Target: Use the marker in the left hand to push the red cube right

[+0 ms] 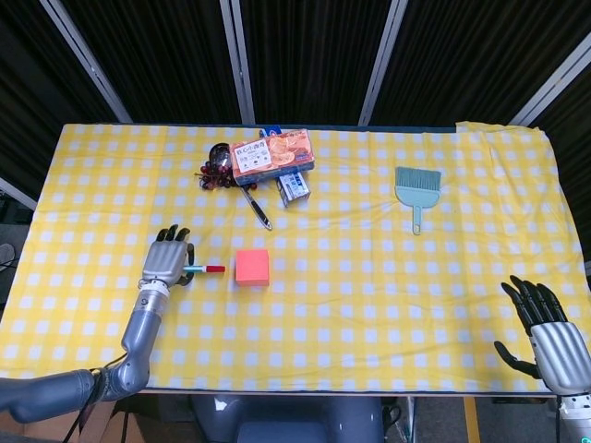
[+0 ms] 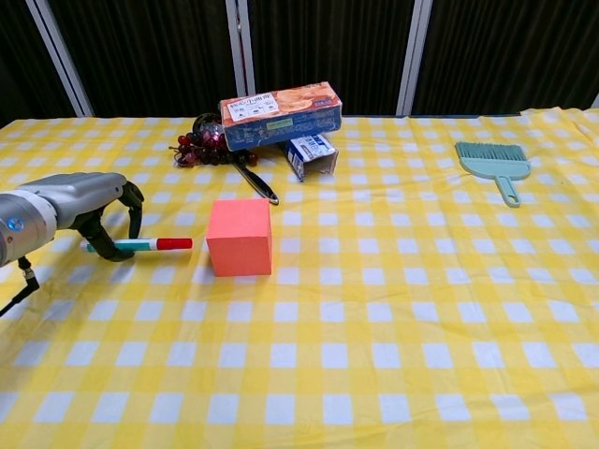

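Left hand [image 1: 167,262] low over the yellow-checked table [image 1: 369,286], fingers [image 2: 132,198] curled and clamped on the teal end of the marker [image 2: 142,245]. Marker level, red cap aimed right at the red cube [image 2: 240,236], tip just short of the cube's left face, a small gap showing in both views. Cube flat on the cloth, left of the table's middle, square to the checks. Right hand [image 1: 550,340] at the near right corner of the head view, fingers apart and holding nothing, well apart from everything else; outside the chest view. At the far middle, a cookie box [image 2: 280,113] propped on a smaller blue-and-white carton [image 2: 312,154], with a bunch of dark grapes [image 2: 198,150] just left of them. Metal spoon [image 1: 244,187] beside the grapes, bowl by the box, handle slanting toward the near side and ending near the cube's far edge. Teal hand brush [image 1: 417,188] far right of centre, bristles pointing away, handle toward the near side.
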Robot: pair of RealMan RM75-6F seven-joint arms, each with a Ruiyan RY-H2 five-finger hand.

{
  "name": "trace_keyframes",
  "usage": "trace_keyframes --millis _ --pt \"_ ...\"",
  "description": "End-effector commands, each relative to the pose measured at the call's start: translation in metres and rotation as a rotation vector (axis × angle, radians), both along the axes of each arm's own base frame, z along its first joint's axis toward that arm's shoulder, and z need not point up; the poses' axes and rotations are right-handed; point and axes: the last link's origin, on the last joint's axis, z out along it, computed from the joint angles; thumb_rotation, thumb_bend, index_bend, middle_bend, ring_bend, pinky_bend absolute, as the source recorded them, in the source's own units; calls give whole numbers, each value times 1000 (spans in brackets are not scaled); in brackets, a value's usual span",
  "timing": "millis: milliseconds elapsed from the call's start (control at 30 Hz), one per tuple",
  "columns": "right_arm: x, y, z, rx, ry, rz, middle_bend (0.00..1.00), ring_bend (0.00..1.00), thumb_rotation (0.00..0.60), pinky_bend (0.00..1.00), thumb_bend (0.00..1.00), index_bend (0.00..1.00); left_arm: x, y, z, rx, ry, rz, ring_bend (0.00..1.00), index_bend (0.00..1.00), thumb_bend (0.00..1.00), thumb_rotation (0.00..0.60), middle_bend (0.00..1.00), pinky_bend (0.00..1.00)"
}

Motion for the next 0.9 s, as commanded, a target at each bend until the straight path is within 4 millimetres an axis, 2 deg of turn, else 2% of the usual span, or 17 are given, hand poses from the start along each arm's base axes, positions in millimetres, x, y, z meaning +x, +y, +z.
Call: trace_keyframes --millis 33,900 --pt "0 0 0 0 -1 1 0 0 600 45 342 0 4 0 -4 -11 3 5 0 641 431 600 116 85" --pt "1 0 2 8 -21 2 0 0 600 45 341 0 83 7 -49 -44 -34 -60 0 643 432 600 122 85"
